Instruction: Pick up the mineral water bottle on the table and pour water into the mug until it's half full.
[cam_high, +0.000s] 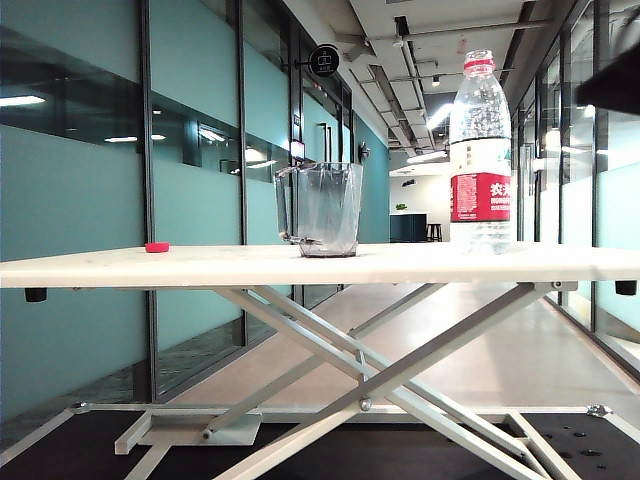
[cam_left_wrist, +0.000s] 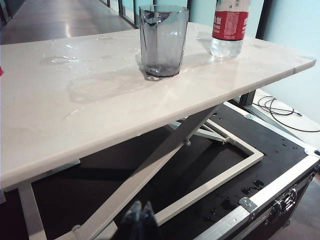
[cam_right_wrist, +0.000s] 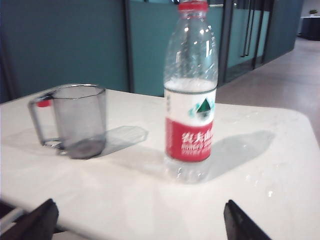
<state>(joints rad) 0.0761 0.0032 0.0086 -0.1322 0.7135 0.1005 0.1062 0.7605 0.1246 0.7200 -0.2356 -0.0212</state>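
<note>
The left gripper (cam_left_wrist: 140, 220) is at about the height of the desktop (cam_left_wrist: 100, 115), over the black base frame; its dark jaws are pressed together with nothing between them. From the left wrist view the white desktop stretches away on crossed scissor legs, with a few wet patches on the surface and a black flight case with metal corners under the stand.

The right gripper (cam_right_wrist: 140, 220) sits just off the near edge of the desk, its two dark fingertips (cam_right_wrist: 35, 220) standing wide apart at either side of the right wrist view, empty, and facing the mineral water bottle (cam_right_wrist: 190, 95). The bottle stands upright on the desktop, apart from the jaws, with its red label, green mountain mark and pinkish-red neck ring in plain sight; its top is open in the exterior view, and water shows only in the lower part.

Beside it, not touching, the clear greyish mug (cam_right_wrist: 75, 120) stands upright with its handle turned away from the bottle. In the exterior view the mug is near the middle of the desk and the bottle to its right. Farther left on the desktop lies a small red bottle cap (cam_high: 157, 247). Behind everything runs a corridor with teal glass partitions.
</note>
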